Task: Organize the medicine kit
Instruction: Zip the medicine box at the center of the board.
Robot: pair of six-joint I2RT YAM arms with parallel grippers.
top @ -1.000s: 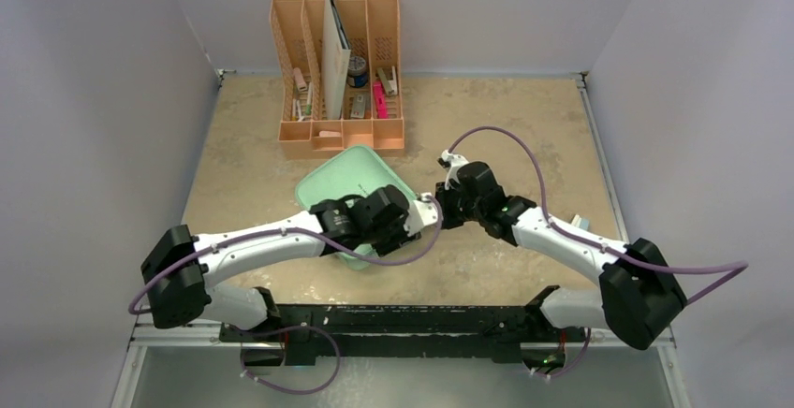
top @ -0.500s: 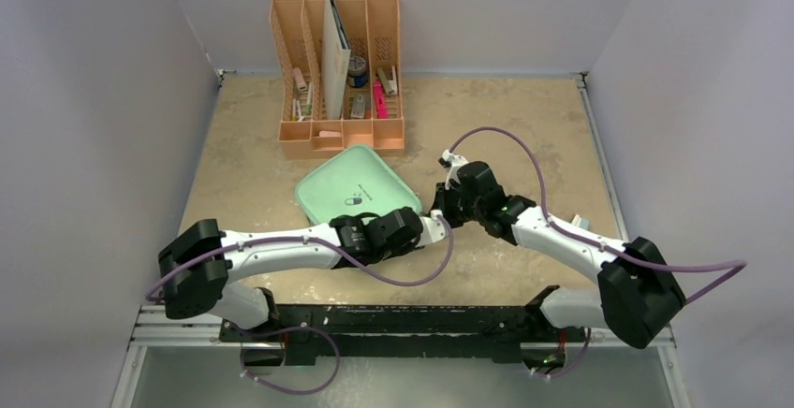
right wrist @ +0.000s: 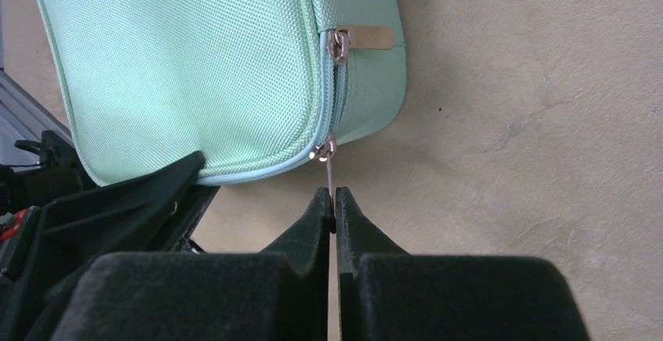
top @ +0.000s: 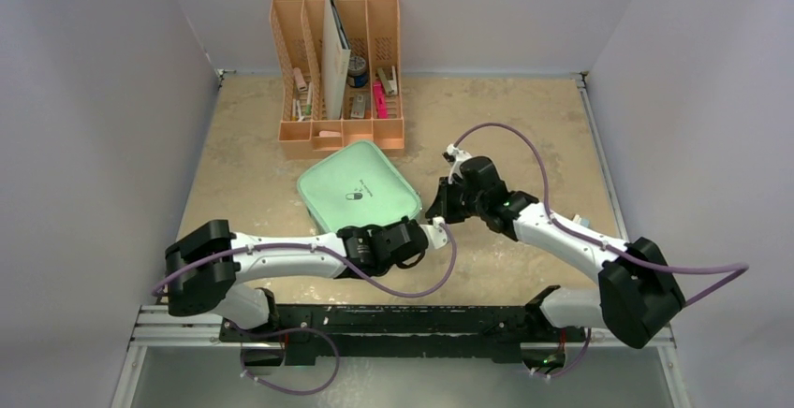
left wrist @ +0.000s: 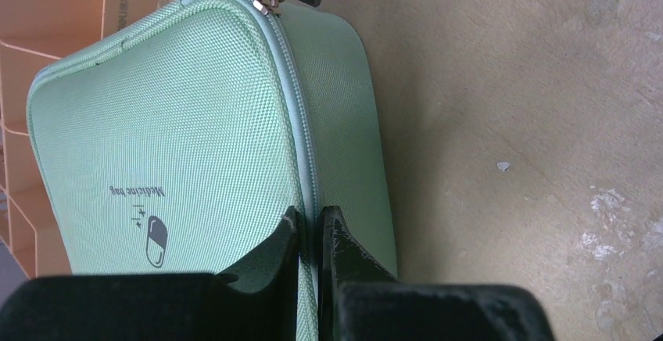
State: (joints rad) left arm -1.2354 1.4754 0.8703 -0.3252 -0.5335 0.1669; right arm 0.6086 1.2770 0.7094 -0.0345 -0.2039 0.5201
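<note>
Seen from above, the mint-green medicine kit (top: 359, 196) lies zipped up and flat on the tan table (top: 506, 118), just in front of the peach desk organizer (top: 337, 62). The left gripper (top: 433, 234) sits at the kit's near right corner, and the right gripper (top: 437, 210) is just beside it at the kit's right edge.

From the left wrist, the left gripper (left wrist: 310, 222) has its dark fingers drawn almost together against the kit's (left wrist: 172, 122) zip seam. Whether they nip the fabric cannot be told. A small pill logo (left wrist: 156, 241) marks the lid.

From the right wrist, the right gripper (right wrist: 331, 200) is pressed together, pinching a thin metal zipper pull (right wrist: 329, 170) at the kit's (right wrist: 203, 67) corner. A second slider with a tan tab (right wrist: 367, 37) sits farther along the zip.
</note>
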